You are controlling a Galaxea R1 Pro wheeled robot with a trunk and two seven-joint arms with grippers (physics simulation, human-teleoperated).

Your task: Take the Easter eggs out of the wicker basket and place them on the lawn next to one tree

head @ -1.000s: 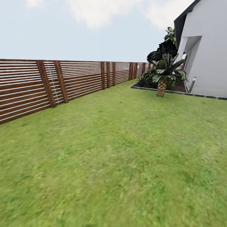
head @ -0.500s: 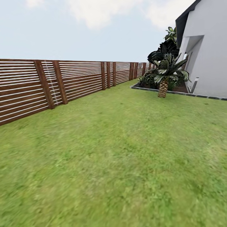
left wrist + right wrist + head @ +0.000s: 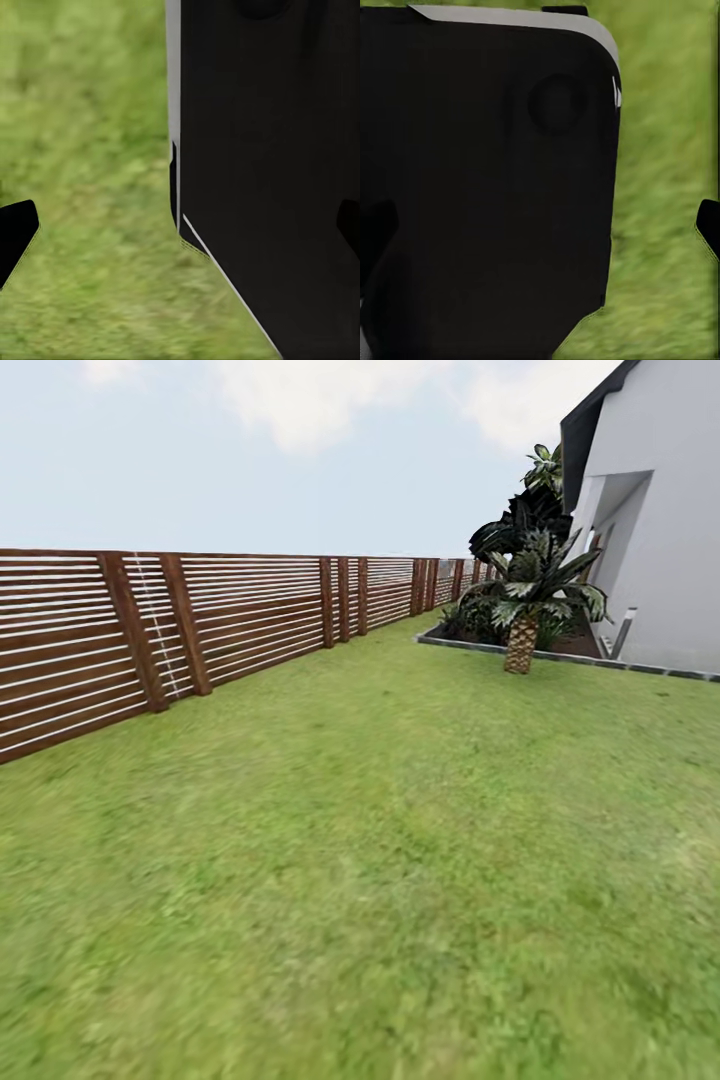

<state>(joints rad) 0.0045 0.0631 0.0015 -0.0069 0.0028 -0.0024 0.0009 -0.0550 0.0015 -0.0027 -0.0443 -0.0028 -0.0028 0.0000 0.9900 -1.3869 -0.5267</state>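
We see the lawn (image 3: 380, 840) running to a slatted fence (image 3: 240, 620), with a short palm (image 3: 524, 610) beside the house (image 3: 670, 520). Both wrist views face grass (blurred) past dark robot bodywork (image 3: 270, 165); each gripper's fingertips sit wide apart, holding nothing.

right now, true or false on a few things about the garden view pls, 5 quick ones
1. A brown slatted fence runs along the left of the lawn. True.
2. A wicker basket sits on the grass ahead. False: the grass in view is bare of any basket.
3. A short palm stands by a grey kerb near the house. True.
4. The sky is dark night. False: it is pale blue with clouds.
5. The fence is white metal. False: it is brown wood.
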